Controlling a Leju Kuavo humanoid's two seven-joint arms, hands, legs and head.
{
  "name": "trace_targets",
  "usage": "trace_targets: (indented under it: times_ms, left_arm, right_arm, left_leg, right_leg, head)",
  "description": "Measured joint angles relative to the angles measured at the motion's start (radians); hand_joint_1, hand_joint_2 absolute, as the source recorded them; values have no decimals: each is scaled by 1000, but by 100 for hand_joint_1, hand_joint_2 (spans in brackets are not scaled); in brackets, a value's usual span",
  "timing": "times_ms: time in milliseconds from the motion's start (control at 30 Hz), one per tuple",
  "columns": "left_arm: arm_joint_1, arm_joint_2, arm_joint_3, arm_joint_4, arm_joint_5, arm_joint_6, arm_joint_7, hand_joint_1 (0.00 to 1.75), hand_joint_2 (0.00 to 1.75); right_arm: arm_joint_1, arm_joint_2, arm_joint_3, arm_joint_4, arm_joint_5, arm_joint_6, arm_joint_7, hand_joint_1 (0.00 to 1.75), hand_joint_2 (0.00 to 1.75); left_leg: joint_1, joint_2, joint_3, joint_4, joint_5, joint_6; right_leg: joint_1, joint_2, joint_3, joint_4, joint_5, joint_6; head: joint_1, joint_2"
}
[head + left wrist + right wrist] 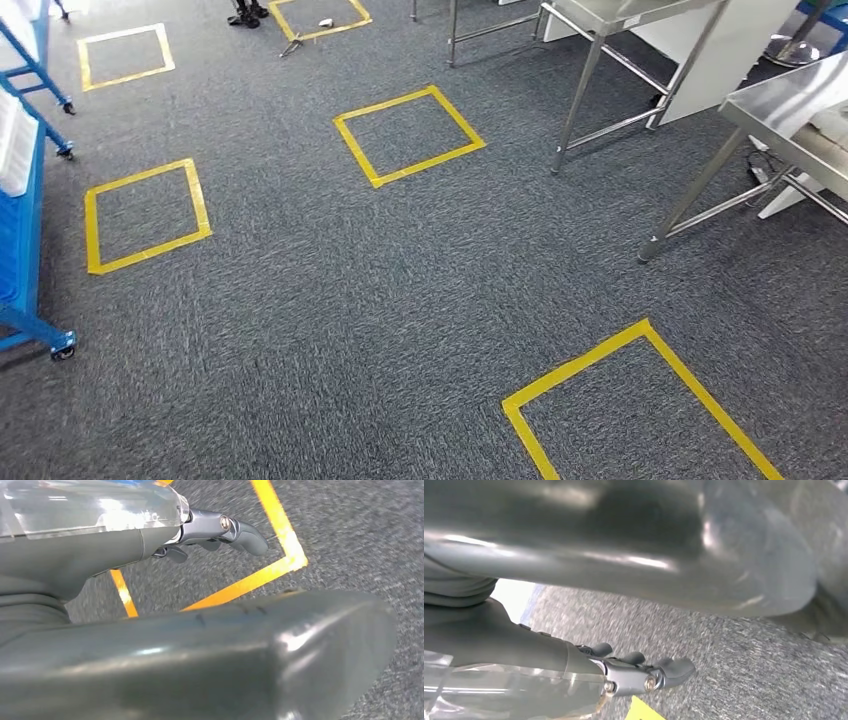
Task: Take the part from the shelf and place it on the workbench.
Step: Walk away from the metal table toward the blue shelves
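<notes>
- The floor is grey-blue carpet (330, 300) with a short mottled pile; it runs across the whole head view and lies under both hands in the wrist views.
- Two stainless steel workbenches stand on the right; the nearer one (790, 100) shows a flat bright top and slanted tubular legs with a low rail; the farther one (620, 15) stands behind it, its legs reaching the carpet near the middle tape square; a white panel (700, 60) stands behind those legs.
- A blue shelf rack (20, 230) on small castors runs along the left edge, with a pale flat item on it; a second blue frame (35, 70) stands further back on the same side.
- Squares of yellow tape mark the carpet: one large and near at the lower right (640, 400), one in the middle (408, 135), one at the left (147, 215), one at the far left (124, 55), and one at the top (320, 18) with a small pale object inside it.
- Dark feet of a stand (247, 14) rest beside that top square.
- The left hand (210, 532) hangs over a corner of yellow tape; its dark fingers (250, 537) are loosely curled with gaps between them, and it holds nothing.
- The right hand (639, 672) hangs over bare carpet; its fingers (676, 669) are likewise loosely curled and apart, holding nothing.
- I cannot tell where the part is.
</notes>
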Motion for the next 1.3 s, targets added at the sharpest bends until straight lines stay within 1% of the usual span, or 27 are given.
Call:
trace_targets:
  times_ms: [67, 100, 133, 200, 267, 300, 367, 433, 500, 533, 567, 600, 633, 667, 733, 800, 867, 900, 967, 1000, 1033, 1067, 1100, 1133, 1200, 1267, 1300]
  left_arm:
    - [2, -6, 3, 0, 0, 4, 2, 0, 0]
    - [5, -8, 3, 0, 0, 5, 2, 0, 0]
    - [8, -10, 3, 0, 0, 6, 3, 0, 0]
    - [9, -13, 3, 0, -1, 6, 6, 0, 0]
    - [7, -19, 3, 0, -1, 6, 12, 0, 0]
    - [7, -21, 3, 0, -1, 7, 16, 0, 0]
    - [11, -24, 3, 0, -1, 9, 23, 0, 0]
    - [11, -27, 3, 0, -1, 11, 26, 0, 0]
    - [8, -29, 3, 0, -1, 11, 28, 0, 0]
    - [6, -30, 3, 0, -1, 11, 28, 0, 0]
    - [6, -30, 3, 0, -1, 12, 28, 0, 0]
    - [7, -31, 3, 0, -1, 11, 28, 0, 0]
    - [8, -33, 3, 0, -1, 11, 28, 0, 0]
    - [9, -35, 3, 0, -1, 11, 27, 0, 0]
    - [8, -40, 3, 0, -1, 11, 26, 0, 0]
    - [8, -46, 3, 0, -2, 9, 24, 0, 0]
    - [10, -50, 3, 0, -5, 3, 22, 0, 0]
    - [11, -51, 2, 0, -7, 0, 21, 0, 0]
    - [10, -52, 2, 0, -9, -5, 19, 0, 0]
    - [9, -53, 2, 0, -9, -6, 16, 0, 0]
    - [8, -54, 2, 0, -9, -7, 14, 0, 0]
    - [8, -54, 2, 0, -9, -7, 12, 0, 0]
    - [9, -54, 2, 0, -9, -7, 11, 0, 0]
    - [11, -55, 2, 0, -9, -7, 10, 0, 0]
    - [13, -55, 2, 0, -9, -7, 9, 0, 0]
    - [11, -55, 2, 0, -9, -7, 8, 0, 0]
    - [10, -55, 2, 0, -9, -7, 8, 0, 0]
  right_arm:
    - [2, -3, 3, 0, 9, 4, 4, 0, 0]
    - [2, -5, 5, 0, 12, 6, 5, 0, 0]
    - [2, -7, 7, 0, 13, 8, 6, 0, 0]
    - [2, -11, 8, 0, 14, 9, 6, 0, 0]
    - [2, -18, 9, 0, 15, 10, 7, 0, 0]
    - [1, -22, 9, 0, 16, 11, 7, 0, 0]
    - [-4, -26, 10, 0, 20, 14, 8, 0, 0]
    - [-6, -32, 12, -1, 24, 14, 9, 0, 0]
    - [-1, -36, 13, -1, 25, 14, 9, 0, 0]
    - [1, -36, 13, -1, 25, 14, 9, 0, 0]
    - [2, -37, 13, -1, 26, 14, 9, 0, 0]
    - [2, -38, 14, -1, 27, 13, 9, 0, 0]
    - [2, -39, 14, -1, 29, 12, 9, 0, 0]
    - [2, -41, 15, -1, 31, 11, 9, 0, 0]
    - [3, -47, 16, -1, 36, 2, 5, 0, 0]
    - [4, -52, 17, -1, 37, -15, -9, 0, 0]
    - [1, -57, 17, -1, 36, -36, -34, 0, 0]
    - [0, -59, 16, -1, 35, -46, -47, 0, 0]
    - [2, -61, 16, -1, 34, -58, -67, 0, 0]
    - [3, -63, 16, -1, 34, -61, -73, 0, 0]
    - [4, -63, 16, -1, 34, -61, -77, 0, 0]
    - [5, -64, 16, -1, 35, -61, -80, 0, 0]
    - [5, -65, 16, -1, 36, -60, -81, 0, 0]
    - [4, -66, 16, -1, 37, -60, -82, 0, 0]
    - [3, -66, 16, -1, 38, -60, -83, 0, 0]
    - [3, -66, 16, -1, 38, -60, -83, 0, 0]
    - [2, -66, 16, -1, 38, -60, -83, 0, 0]
  left_leg:
    - [6, 19, -56, 113, -41, -9]
    - [10, 23, -60, 124, -35, -12]
    - [13, 28, -43, 93, -12, -16]
    - [17, 65, 30, -45, 51, -19]
    - [13, 95, 81, -140, 81, -9]
    - [9, 97, 85, -150, 80, -1]
    - [5, 77, 83, -152, 82, 14]
    - [6, 57, 84, -158, 87, 28]
    - [6, 37, 84, -160, 90, 38]
    - [4, 25, 83, -160, 91, 41]
    - [2, 14, 83, -159, 91, 43]
    - [0, 0, 83, -159, 91, 43]
    - [-2, -14, 84, -158, 91, 43]
    - [-2, -28, 86, -157, 91, 43]
    - [-3, -55, 85, -153, 90, 39]
    - [-1, -78, 77, -151, 92, 28]
    - [1, -99, 71, -154, 97, 13]
    - [1, -93, 67, -150, 94, 8]
    - [-2, -44, 40, -95, 59, 3]
    - [-1, -12, 12, -35, 25, 1]
    - [0, 7, -21, 36, -9, -2]
    - [2, 17, -50, 99, -33, -5]
    - [3, 22, -65, 134, -41, -8]
    - [4, 25, -59, 127, -28, -9]
    - [3, 50, 12, 1, 35, -6]
    - [-3, 87, 82, -126, 75, 5]
    - [-7, 98, 96, -154, 80, 12]
  right_leg:
    - [3, -31, 1, 0, -3, -1]
    - [3, -44, 3, 1, -6, 1]
    - [2, -56, 5, 2, -8, 4]
    - [2, -79, 12, 7, -17, 14]
    - [5, -97, 17, 14, -27, 27]
    - [6, -104, 18, 15, -30, 34]
    - [2, -112, 24, 16, -34, 47]
    - [-5, -74, 13, 51, -64, 56]
    - [-7, -22, -42, 166, -127, 58]
    - [-7, -11, -79, 238, -157, 57]
    - [-7, -7, -110, 294, -172, 56]
    - [-6, -5, -126, 316, -167, 54]
    - [-6, -3, -123, 297, -140, 52]
    - [-6, 5, -101, 239, -99, 48]
    - [-6, 54, -46, 101, -29, 40]
    - [-3, 87, -24, 40, -9, 34]
    - [-2, 68, -23, 34, -5, 26]
    - [-3, 55, -20, 27, -2, 19]
    - [-6, 25, -14, 13, 4, 5]
    - [-3, 9, -13, 11, 4, 0]
    - [-1, -6, -13, 11, 3, -3]
    - [2, -22, -13, 12, 2, -3]
    - [3, -37, -13, 12, 1, -3]
    - [3, -51, -12, 12, 0, -2]
    - [4, -77, -8, 14, -5, 2]
    - [8, -98, -4, 18, -11, 11]
    - [9, -106, -2, 19, -14, 16]
  head:
    - [0, 0]
    - [0, 0]
    - [0, 0]
    - [0, 0]
    - [0, 0]
    - [0, 0]
    - [0, 0]
    - [0, 0]
    - [0, 0]
    - [0, 0]
    - [0, 0]
    - [0, 0]
    - [0, 0]
    - [0, 0]
    - [0, 0]
    - [0, 0]
    - [0, 0]
    - [0, 0]
    - [0, 0]
    - [0, 0]
    - [0, 0]
    - [0, 0]
    - [0, 0]
    - [0, 0]
    - [0, 0]
    - [0, 0]
    - [0, 0]
